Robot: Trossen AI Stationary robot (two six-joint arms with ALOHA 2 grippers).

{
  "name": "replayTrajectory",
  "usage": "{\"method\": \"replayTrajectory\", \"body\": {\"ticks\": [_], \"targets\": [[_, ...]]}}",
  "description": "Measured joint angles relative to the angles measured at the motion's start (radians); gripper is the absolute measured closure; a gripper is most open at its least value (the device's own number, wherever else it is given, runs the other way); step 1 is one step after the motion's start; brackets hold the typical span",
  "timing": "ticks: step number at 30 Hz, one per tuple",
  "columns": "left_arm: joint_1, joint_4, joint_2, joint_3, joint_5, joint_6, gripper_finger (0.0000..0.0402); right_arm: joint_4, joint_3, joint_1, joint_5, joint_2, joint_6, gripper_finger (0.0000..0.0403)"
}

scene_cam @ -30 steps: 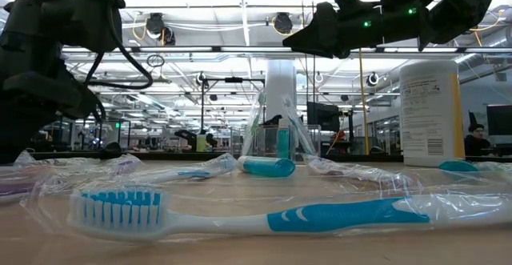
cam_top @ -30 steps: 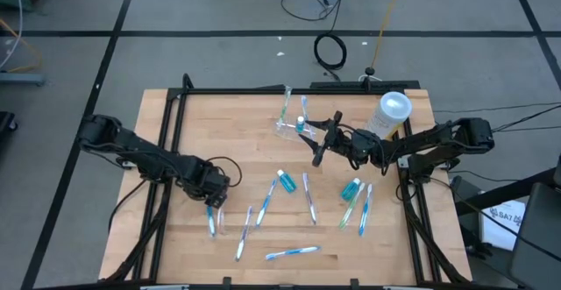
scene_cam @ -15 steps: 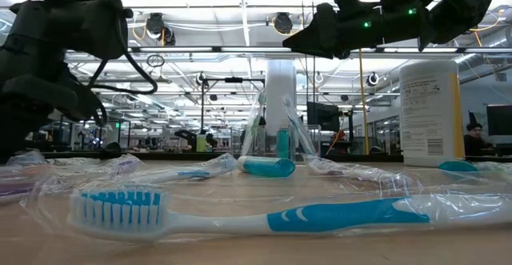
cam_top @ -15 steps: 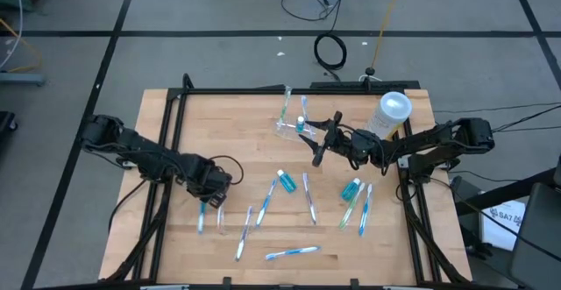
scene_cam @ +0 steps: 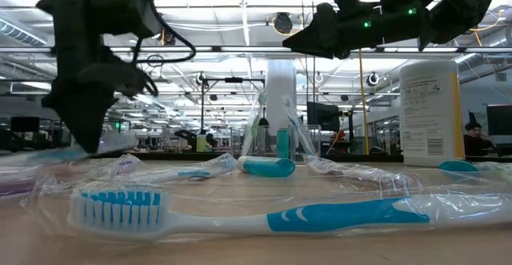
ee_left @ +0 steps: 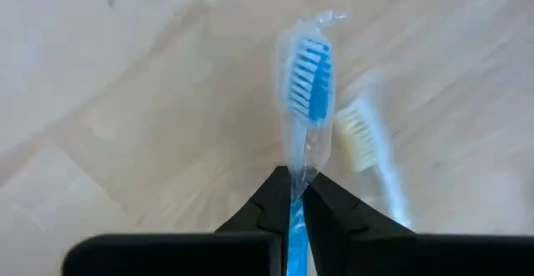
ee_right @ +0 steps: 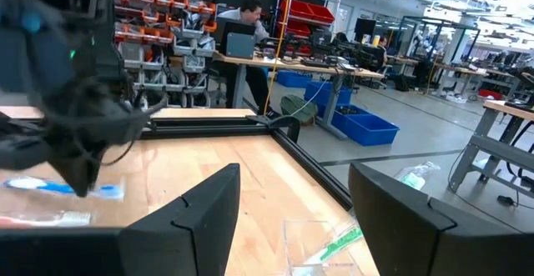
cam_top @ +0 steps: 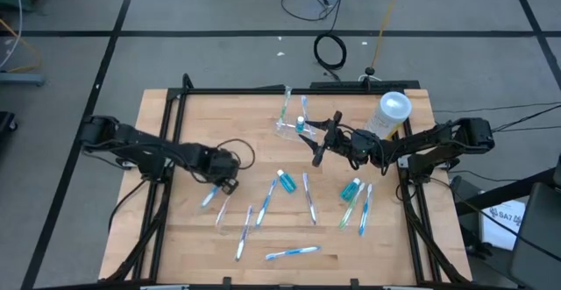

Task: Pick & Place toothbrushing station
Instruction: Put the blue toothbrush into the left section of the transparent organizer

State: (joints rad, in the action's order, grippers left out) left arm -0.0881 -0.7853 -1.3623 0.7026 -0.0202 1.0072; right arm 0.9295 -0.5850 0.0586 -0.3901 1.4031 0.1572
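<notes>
The toothbrushing station (cam_top: 287,127), a clear holder with a toothbrush and a tube standing in it, sits on the table's far middle (scene_cam: 276,139). My right gripper (cam_top: 319,143) hovers open just right of it, with nothing between its fingers (ee_right: 292,218). At the left, my left gripper (cam_top: 224,185) is shut on a blue toothbrush (cam_top: 209,199) in a clear wrapper (ee_left: 305,84). A white-bristled brush (ee_left: 359,134) lies on the wood beside it. My left gripper pinches the wrapped blue toothbrush by its handle (ee_left: 295,199), a little below the head, between its two fingertips. The fingers come from above, pointing almost straight down. The brush sticks out past the fingertips toward the table's near left, handle end outermost, and looks clear of the wood.
Several wrapped toothbrushes (cam_top: 308,199) and small blue tubes (cam_top: 285,182) lie scattered over the table's middle and near side; one brush (scene_cam: 240,217) lies right at the near edge. A tall whitish cylinder (cam_top: 393,113) stands at the far right. People sit at desks beyond the table.
My left gripper has shut on the blue toothbrush, risen, and gone a little toward the table's right. The brush has come up off the wood and turned to slant out toward the near left. The clear-wrapped brush beside it has stayed on the table.
</notes>
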Motion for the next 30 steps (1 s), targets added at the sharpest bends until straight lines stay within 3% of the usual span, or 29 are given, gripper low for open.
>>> {"method": "replayTrajectory", "body": {"ticks": [6,12,20,30], "targets": [[0.08,-0.032,0.071,0.06,-0.122,-0.101,0.0395,0.0,0.0,0.0,0.0,0.0,0.0,0.0183],[0.126,0.174,0.13,0.113,-0.319,-0.245,0.0382,-0.001,0.0,0.0,0.0,0.0,-0.025,0.0183],[0.184,0.737,0.143,0.119,-0.295,-0.607,0.0391,-0.011,0.0,0.0,0.0,0.0,-0.094,0.0183],[0.247,1.068,0.061,0.119,-0.261,-0.874,0.0394,-0.093,0.0,0.0,0.0,0.0,-0.131,0.0183]]}}
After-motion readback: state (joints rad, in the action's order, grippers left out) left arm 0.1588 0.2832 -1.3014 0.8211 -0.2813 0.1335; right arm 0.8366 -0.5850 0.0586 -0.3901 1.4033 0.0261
